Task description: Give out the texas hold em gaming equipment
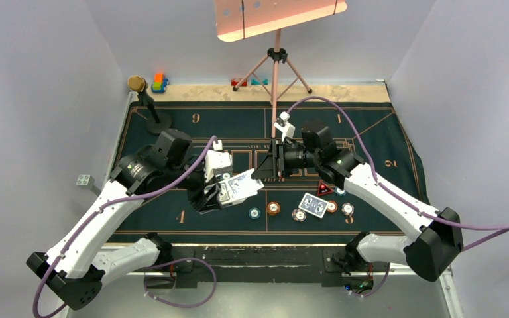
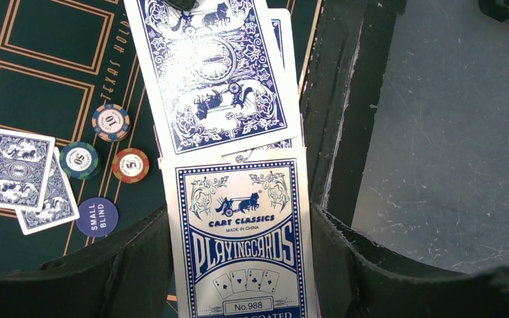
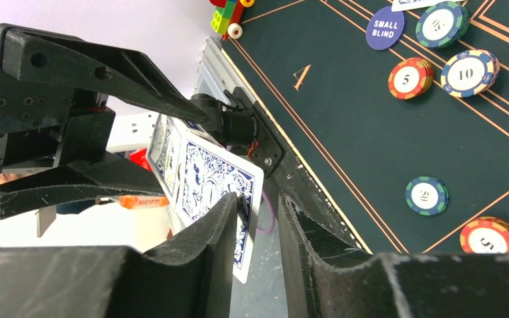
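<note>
Playing cards [image 2: 212, 73] poke out of their box [image 2: 238, 252], and the left gripper [image 2: 238, 218] has that box clenched between both fingers, up over the near-left part of the green felt mat [image 1: 371, 132]. The right gripper [image 3: 260, 197] straddles one card's edge, a gap showing between its fingers, nothing pinched. Chips [image 1: 274, 208] and one face-down card [image 1: 313, 205] lie near-right on the felt. Pale walls [image 1: 40, 66] box in the table.

Both arms are stretched in toward each other, left hand [image 1: 220, 196] clamped on the card box [image 2: 238, 232], right hand [image 3: 258, 202] left just barely open.
</note>
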Controlling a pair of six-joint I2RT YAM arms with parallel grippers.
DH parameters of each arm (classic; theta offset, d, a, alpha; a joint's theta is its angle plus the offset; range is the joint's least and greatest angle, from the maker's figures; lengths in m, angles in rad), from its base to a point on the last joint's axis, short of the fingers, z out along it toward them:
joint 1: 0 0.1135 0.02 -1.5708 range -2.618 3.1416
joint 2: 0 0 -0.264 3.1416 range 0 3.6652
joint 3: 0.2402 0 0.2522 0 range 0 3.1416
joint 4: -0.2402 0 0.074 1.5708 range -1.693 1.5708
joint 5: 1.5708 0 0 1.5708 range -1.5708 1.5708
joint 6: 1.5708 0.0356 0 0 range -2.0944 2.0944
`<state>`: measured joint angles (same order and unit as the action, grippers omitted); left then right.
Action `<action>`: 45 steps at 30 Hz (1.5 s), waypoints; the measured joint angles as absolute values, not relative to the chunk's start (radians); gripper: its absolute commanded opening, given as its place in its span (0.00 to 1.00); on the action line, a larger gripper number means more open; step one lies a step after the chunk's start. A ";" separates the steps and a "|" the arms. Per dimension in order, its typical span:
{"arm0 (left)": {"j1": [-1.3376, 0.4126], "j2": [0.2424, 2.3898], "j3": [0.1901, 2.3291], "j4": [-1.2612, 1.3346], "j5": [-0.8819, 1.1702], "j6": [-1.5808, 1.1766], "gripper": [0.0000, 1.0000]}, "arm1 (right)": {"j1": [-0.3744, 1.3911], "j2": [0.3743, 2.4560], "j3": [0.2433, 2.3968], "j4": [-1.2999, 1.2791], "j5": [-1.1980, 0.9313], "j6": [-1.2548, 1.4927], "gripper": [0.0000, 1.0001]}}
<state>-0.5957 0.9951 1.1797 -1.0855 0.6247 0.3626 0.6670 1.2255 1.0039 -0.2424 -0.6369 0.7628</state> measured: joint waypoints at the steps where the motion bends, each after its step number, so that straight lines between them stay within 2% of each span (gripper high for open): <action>1: -0.596 0.995 1.180 -1.085 0.625 0.363 0.00 | 0.667 1.225 1.004 -0.245 -0.637 0.762 0.24; 3: -0.596 0.995 1.180 -1.086 0.624 0.363 0.00 | 0.667 1.225 1.005 -0.252 -0.637 0.759 0.18; 11: -0.596 0.995 1.180 -1.086 0.624 0.363 0.00 | 0.667 1.209 1.044 -0.300 -0.623 0.750 0.08; 14: -0.596 0.995 1.180 -1.086 0.624 0.363 0.00 | 0.667 1.196 1.063 -0.316 -0.616 0.745 0.00; 26: -0.596 0.995 1.180 -1.086 0.624 0.363 0.00 | 0.633 1.152 1.084 -0.315 -0.630 0.792 0.00; 37: -0.596 0.995 1.180 -1.086 0.624 0.363 0.00 | 0.366 1.093 1.015 -0.194 -0.754 0.924 0.00; 45: -0.596 0.995 1.180 -1.086 0.624 0.363 0.00 | 0.121 1.111 1.016 -0.251 -0.696 0.862 0.00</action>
<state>-0.5957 0.9947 1.1797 -1.0859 0.6235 0.3626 0.1215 1.1110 1.0161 -0.2508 -0.6964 0.8619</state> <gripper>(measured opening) 0.710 0.007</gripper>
